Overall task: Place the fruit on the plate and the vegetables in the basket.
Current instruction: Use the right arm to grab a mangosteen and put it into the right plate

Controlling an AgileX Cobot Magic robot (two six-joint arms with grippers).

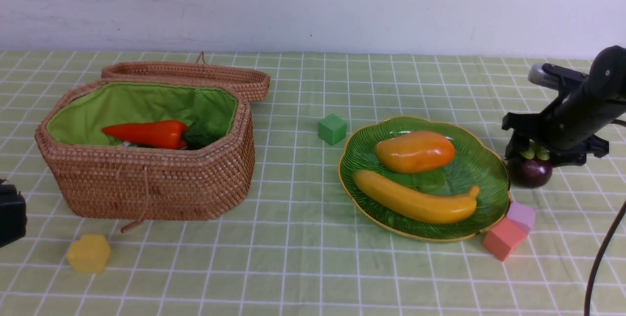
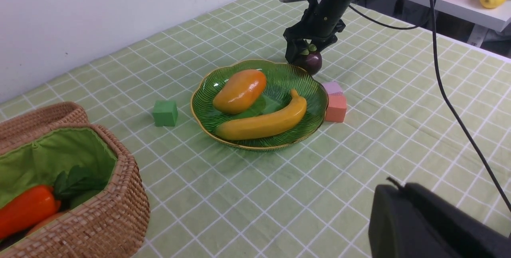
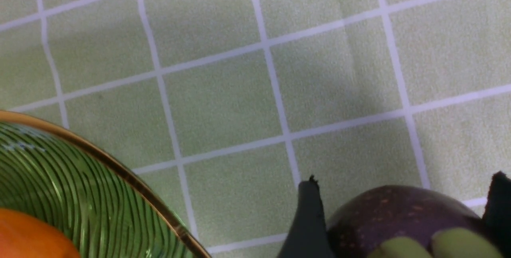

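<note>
Mangosteen (image 1: 529, 171) top hidden by right fingers (image 3: 307, 218)

Bench (image 1: 303, 267) covered by a pale green checked cloth. Resting directly on it: an open wicker basket (image 1: 146, 179) at the left, its lid (image 1: 195, 74) lying behind; a yellow block (image 1: 89, 253) in front of the basket; a green cube (image 1: 332, 129) near the centre; a green leaf-shaped plate (image 1: 489, 169); a pink block (image 1: 503, 238) and a lilac block (image 1: 522, 214) touching the plate's near right edge; a mangosteen (image 1: 530, 173) just right of the plate.
</note>
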